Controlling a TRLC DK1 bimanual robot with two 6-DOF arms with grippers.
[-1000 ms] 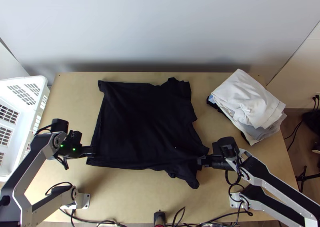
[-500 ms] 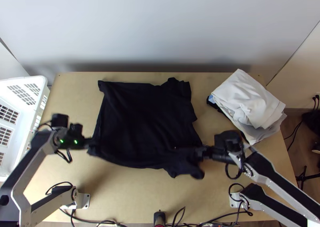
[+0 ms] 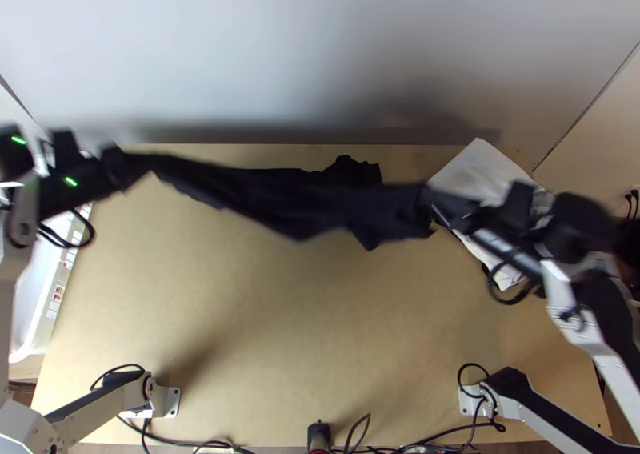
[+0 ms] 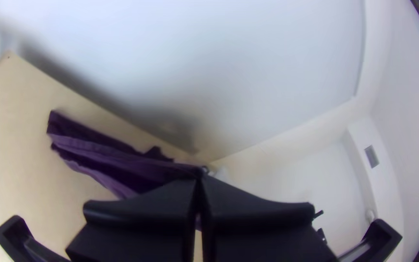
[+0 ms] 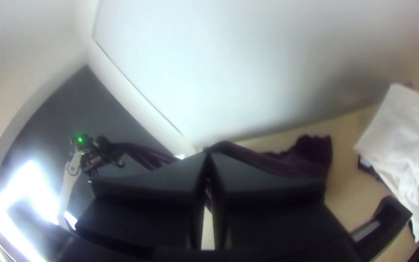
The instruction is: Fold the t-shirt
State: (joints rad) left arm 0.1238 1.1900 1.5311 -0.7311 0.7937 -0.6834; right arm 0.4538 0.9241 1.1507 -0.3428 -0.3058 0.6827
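t-shirt (image 3: 300, 206) hangs slung across the top view's upper middle, between left gripper (image 3: 124, 167) and right gripper (image 3: 454, 207), each clenched on its raised edge.

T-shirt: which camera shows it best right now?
The top view: it shows the t-shirt nearly end to end, strung between the two arms. The left wrist view shows folds beyond the left gripper; the right wrist view shows part beyond the right gripper and its far end.

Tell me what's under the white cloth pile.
Something dark peeks out from under the edge of the white cloth pile, which lies on the table. Whatever else is beneath it is covered.
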